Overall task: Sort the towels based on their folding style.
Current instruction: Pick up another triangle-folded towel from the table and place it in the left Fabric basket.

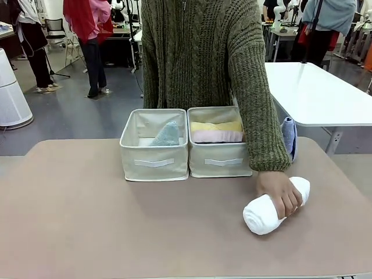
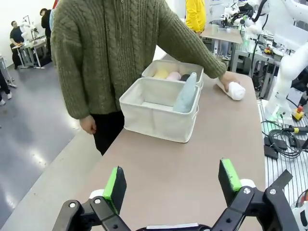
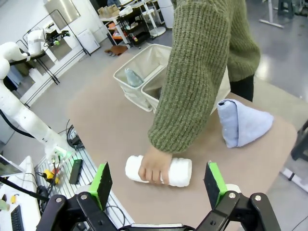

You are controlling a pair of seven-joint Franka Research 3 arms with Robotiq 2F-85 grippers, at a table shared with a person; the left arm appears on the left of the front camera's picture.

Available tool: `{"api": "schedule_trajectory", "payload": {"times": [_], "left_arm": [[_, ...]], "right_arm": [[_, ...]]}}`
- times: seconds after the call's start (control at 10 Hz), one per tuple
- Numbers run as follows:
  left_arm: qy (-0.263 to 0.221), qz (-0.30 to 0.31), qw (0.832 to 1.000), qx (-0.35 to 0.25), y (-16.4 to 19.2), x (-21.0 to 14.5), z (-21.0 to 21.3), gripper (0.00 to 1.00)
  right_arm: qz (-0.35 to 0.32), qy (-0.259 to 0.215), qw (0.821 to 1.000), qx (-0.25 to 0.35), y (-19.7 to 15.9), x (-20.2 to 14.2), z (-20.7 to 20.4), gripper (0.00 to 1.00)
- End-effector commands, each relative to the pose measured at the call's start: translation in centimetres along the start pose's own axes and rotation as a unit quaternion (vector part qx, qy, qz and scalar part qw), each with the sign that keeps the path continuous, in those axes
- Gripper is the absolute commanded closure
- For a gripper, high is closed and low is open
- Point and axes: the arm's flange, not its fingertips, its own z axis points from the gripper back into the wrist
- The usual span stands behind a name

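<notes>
A person's hand (image 1: 281, 195) rests on a white rolled towel (image 1: 264, 214) lying on the table at the front right. A mint green folded towel (image 1: 167, 135) stands in the left cream bin (image 1: 153, 163). Yellow (image 1: 216, 126) and pink (image 1: 216, 136) rolled towels lie in the right bin (image 1: 221, 163), with a dark one (image 2: 185, 77) beside them. A light blue folded towel (image 1: 289, 136) lies on the table right of the bins. My left gripper (image 2: 172, 187) is open, well short of the bins. My right gripper (image 3: 159, 185) is open, well short of the white towel (image 3: 179, 172) and the hand (image 3: 154, 166).
The person in a green knitted sweater (image 1: 197, 52) stands at the far side, one sleeve (image 3: 197, 82) reaching over the right bin's side. The brown table top (image 1: 87, 226) is bare in front of the bins. A white table (image 1: 319, 93) stands beyond at the right.
</notes>
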Motion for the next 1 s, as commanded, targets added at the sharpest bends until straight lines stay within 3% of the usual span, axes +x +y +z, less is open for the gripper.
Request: {"api": "schedule_trajectory", "payload": {"times": [0.0,0.4,0.6,0.7,0.8,0.9], "left_arm": [[0.009,0.002,1.0,0.0,0.3,-0.2,0.1,0.0],[0.009,0.002,1.0,0.0,0.3,-0.2,0.1,0.0],[0.009,0.002,1.0,0.0,0.3,-0.2,0.1,0.0],[0.009,0.002,1.0,0.0,0.3,-0.2,0.1,0.0],[0.009,0.002,1.0,0.0,0.3,-0.2,0.1,0.0],[0.009,0.002,1.0,0.0,0.3,-0.2,0.1,0.0]], "right_arm": [[0.013,0.059,0.998,-0.021,1.2,2.0,-1.8,0.0],[0.015,0.233,0.967,-0.103,2.2,5.2,-12.6,0.0],[0.021,0.275,0.955,-0.104,2.0,4.5,-17.8,0.0],[0.023,0.282,0.954,-0.094,2.6,3.9,-17.7,0.0],[0.021,0.265,0.96,-0.082,4.3,3.3,-12.1,0.0],[-0.009,0.243,0.966,-0.083,5.3,1.4,-3.8,0.0]]}}
